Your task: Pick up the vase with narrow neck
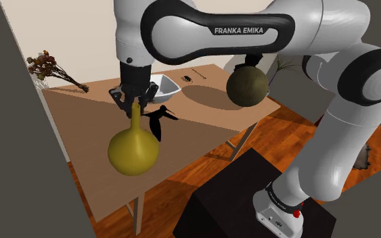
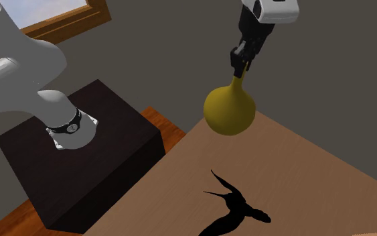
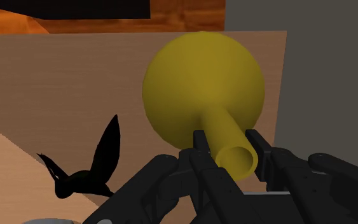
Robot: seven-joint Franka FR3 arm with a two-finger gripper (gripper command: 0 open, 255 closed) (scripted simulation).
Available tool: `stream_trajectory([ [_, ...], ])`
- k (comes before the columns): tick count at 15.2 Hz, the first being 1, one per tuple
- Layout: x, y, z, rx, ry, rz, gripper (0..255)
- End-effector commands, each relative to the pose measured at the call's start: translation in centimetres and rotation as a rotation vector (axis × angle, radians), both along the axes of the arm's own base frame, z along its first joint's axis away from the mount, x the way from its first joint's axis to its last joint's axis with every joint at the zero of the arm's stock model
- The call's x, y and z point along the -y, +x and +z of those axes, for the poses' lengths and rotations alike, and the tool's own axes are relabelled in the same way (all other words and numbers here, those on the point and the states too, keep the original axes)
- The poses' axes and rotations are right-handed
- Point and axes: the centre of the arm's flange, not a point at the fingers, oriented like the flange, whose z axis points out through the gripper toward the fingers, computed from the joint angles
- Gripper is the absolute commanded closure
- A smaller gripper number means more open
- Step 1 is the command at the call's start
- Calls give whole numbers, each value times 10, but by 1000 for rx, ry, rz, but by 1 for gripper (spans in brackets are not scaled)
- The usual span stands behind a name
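Observation:
A yellow vase [image 1: 133,150] with a round body and a narrow neck hangs in the air above the near edge of the brown table [image 1: 202,108]. My black gripper [image 1: 133,101] is shut on its neck just below the mouth, and the body hangs down from it. In the second exterior view the vase [image 2: 230,107] hangs clear of the tabletop [image 2: 300,181] under the gripper [image 2: 242,64]. Seen from the wrist, the two fingers [image 3: 199,149] clasp the neck of the vase [image 3: 203,89] from both sides, with the gripper [image 3: 234,156] at the vase's open mouth.
A black bird figure [image 1: 157,122] stands on the table just behind the vase, also seen as the bird [image 2: 237,211]. A white bowl [image 1: 163,88], a dark olive round pot [image 1: 248,86] and dried flowers [image 1: 47,67] lie farther back. The dark stand [image 1: 250,203] sits at lower right.

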Motion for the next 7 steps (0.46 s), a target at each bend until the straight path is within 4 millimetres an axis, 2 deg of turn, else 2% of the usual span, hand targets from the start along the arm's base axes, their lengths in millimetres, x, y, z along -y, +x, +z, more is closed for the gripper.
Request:
stream_trajectory([
  [1, -1, 1, 12, 1, 1, 0, 255],
  [5, -1, 1, 34, 1, 1, 0, 255],
  [7, -1, 1, 34, 1, 1, 0, 255],
])
